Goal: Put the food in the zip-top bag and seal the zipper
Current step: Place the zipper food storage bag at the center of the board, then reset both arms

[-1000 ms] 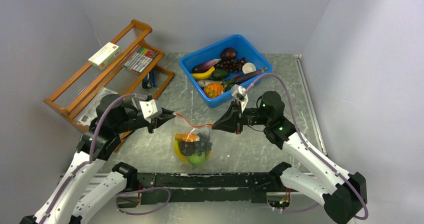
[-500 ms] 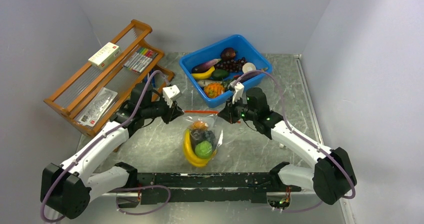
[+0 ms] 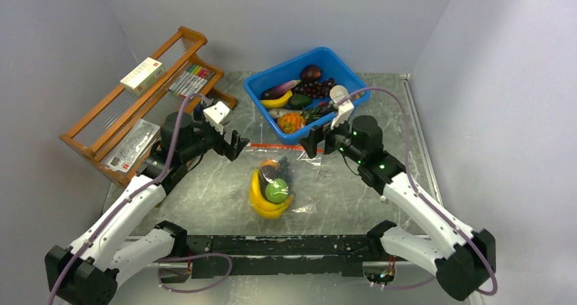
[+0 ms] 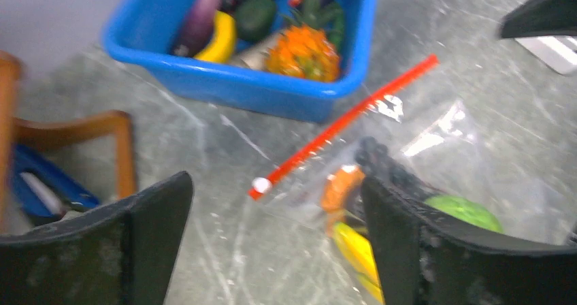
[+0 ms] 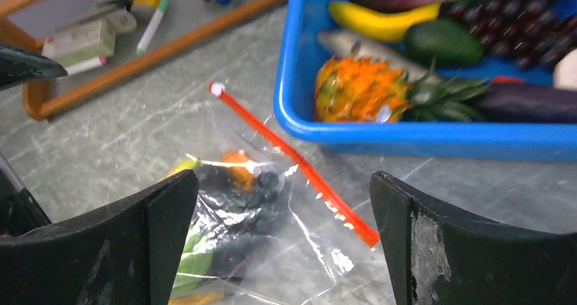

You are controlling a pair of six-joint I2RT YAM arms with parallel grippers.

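The zip-top bag (image 3: pixel 284 182) lies flat on the table between my two arms, held by neither. Through its clear plastic I see the food: a yellow banana bunch (image 3: pixel 260 201), a green ball (image 3: pixel 276 191), dark grapes (image 3: pixel 279 176) and an orange piece (image 3: pixel 270 163). The zipper (image 3: pixel 275 146) runs straight along the bag's far edge. My left gripper (image 3: pixel 235 146) stands open just off the strip's left end, and my right gripper (image 3: pixel 311 146) stands open off its right end. The zipper (image 4: pixel 340 124) shows beyond the left gripper (image 4: pixel 275 244). In the right wrist view the zipper (image 5: pixel 292 158) and bag (image 5: pixel 286 230) lie under the open right gripper (image 5: pixel 282 247).
A blue bin (image 3: pixel 296 136) with more toy fruit and vegetables stands just behind the bag. A wooden rack (image 3: pixel 102 124) with a box, markers and a packet sits at the back left. Grey walls close in both sides and the back.
Both grippers have opened and let go of the zipper's ends. The bag, earlier hanging stretched between them, now lies on the table. Both grippers have drawn slightly apart.
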